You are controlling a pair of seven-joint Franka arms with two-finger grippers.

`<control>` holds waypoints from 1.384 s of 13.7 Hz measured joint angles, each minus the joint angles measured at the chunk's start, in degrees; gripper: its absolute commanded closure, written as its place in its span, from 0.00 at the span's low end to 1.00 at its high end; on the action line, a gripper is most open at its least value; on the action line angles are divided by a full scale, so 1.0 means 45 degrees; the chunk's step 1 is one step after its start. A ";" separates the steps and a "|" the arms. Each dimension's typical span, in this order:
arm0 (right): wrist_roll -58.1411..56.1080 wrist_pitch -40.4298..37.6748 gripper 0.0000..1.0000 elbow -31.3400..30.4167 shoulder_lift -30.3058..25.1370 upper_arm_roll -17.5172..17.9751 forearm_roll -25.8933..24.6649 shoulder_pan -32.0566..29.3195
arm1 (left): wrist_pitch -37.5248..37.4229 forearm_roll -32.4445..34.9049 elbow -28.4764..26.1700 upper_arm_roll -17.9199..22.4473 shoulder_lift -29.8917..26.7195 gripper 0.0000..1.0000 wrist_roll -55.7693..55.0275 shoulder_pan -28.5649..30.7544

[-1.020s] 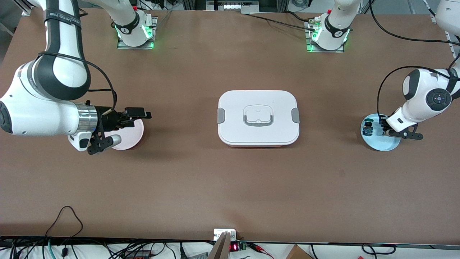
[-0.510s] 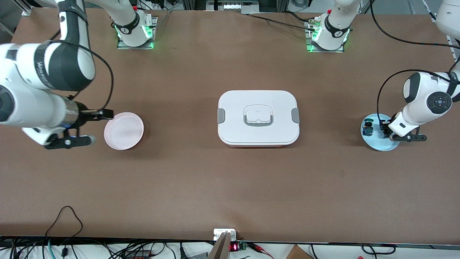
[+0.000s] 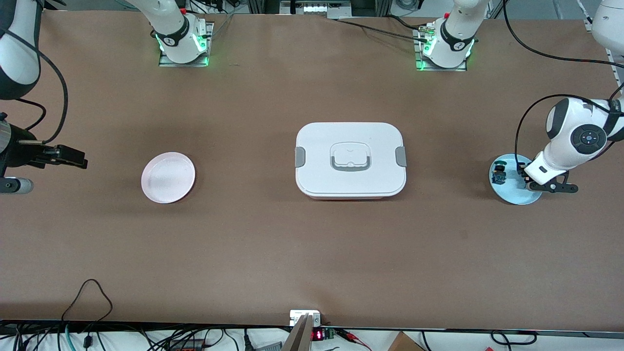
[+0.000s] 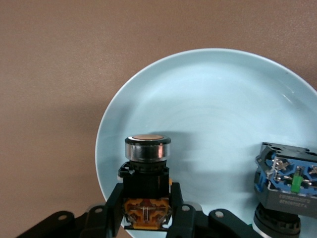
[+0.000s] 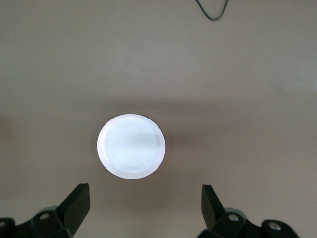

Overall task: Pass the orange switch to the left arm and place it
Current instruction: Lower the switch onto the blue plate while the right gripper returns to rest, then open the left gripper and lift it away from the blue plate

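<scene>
Front view: the right end effector [image 3: 73,159] has pulled back from over the pink plate [image 3: 168,177] to the frame's left edge, leaving it bare. At the right edge, the left end effector [image 3: 524,178] stays low over the blue plate [image 3: 514,195]; the box [image 3: 350,159] sits centre.

Left wrist view: fingers clamp the orange switch [image 4: 146,189] on that plate, beside the blue-and-green switch [image 4: 287,186]. The pickup seems secured.

Right wrist view: the right end effector's fingers are spread wide, holding nothing.
</scene>
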 measured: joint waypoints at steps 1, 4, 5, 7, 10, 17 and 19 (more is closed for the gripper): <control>0.0226 0.0026 0.00 -0.0334 -0.0282 0.0650 -0.0265 -0.0358 | 0.0000 0.0001 0.0000 0.0001 0.0033 0.47 0.0000 0.0000; 0.0375 0.0063 0.00 -0.1549 -0.1052 0.1004 -0.0407 -0.0592 | 0.0000 0.0001 0.0007 0.0001 0.0117 0.00 -0.0001 0.0000; 0.0383 0.0166 0.00 -0.1915 -0.1240 0.1007 -0.0405 -0.0665 | 0.0000 0.0001 0.0024 0.0001 0.0121 0.00 -0.0001 0.0000; 0.0461 0.0494 0.00 -0.2536 -0.1530 0.1005 -0.0331 -0.0866 | 0.0001 0.0025 0.0177 -0.0023 0.0088 0.00 0.0081 0.0002; 0.1115 0.0571 0.00 -0.2875 -0.1761 0.1037 -0.0100 -0.0930 | -0.0015 0.0027 0.0439 -0.0160 -0.0435 0.00 0.0242 0.0015; 0.0786 0.0753 0.00 -0.3013 -0.1914 0.1097 -0.0106 -0.0947 | -0.4346 -0.2446 0.1607 -0.3068 -0.2476 0.00 0.1138 0.0358; 0.0585 0.0948 0.00 -0.3053 -0.1909 0.1097 -0.0106 -0.0972 | -0.7218 -0.3129 0.3375 -0.3828 -0.2585 0.00 0.1452 0.0108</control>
